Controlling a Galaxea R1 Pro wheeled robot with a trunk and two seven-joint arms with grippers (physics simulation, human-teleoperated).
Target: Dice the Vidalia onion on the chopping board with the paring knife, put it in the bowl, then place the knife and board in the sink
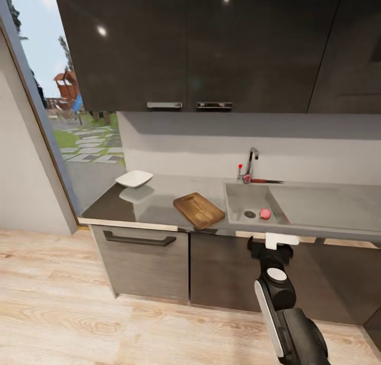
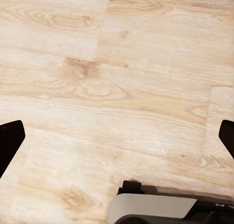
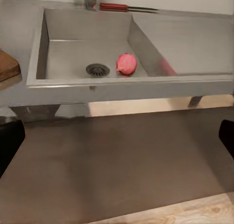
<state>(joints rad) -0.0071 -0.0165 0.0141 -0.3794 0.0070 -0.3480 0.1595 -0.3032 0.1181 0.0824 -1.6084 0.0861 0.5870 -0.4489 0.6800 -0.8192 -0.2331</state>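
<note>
The pinkish-red Vidalia onion point(image 1: 265, 213) point(image 3: 126, 64) lies in the steel sink point(image 1: 239, 194) point(image 3: 73, 48) beside the round drain point(image 3: 97, 69). Behind the basin, by the faucet point(image 1: 251, 161), the paring knife point(image 1: 266, 181) point(image 3: 126, 8) rests on the countertop point(image 1: 159, 195). The brown chopping board point(image 1: 199, 210) point(image 3: 7, 65) sits left of the sink, and the white bowl point(image 1: 134, 179) stands further left. My right gripper point(image 1: 276, 243) point(image 3: 117, 146) hangs open in front of the counter edge, below the onion and apart from it. My left gripper point(image 2: 117, 141) is open and empty over the wooden floor.
Dark wall cabinets point(image 1: 185, 42) hang above the counter. Dark base cabinets point(image 1: 140, 259) with a drawer handle stand below it. A window opening point(image 1: 58, 116) lies at the left. Light wooden floor point(image 1: 79, 322) stretches in front.
</note>
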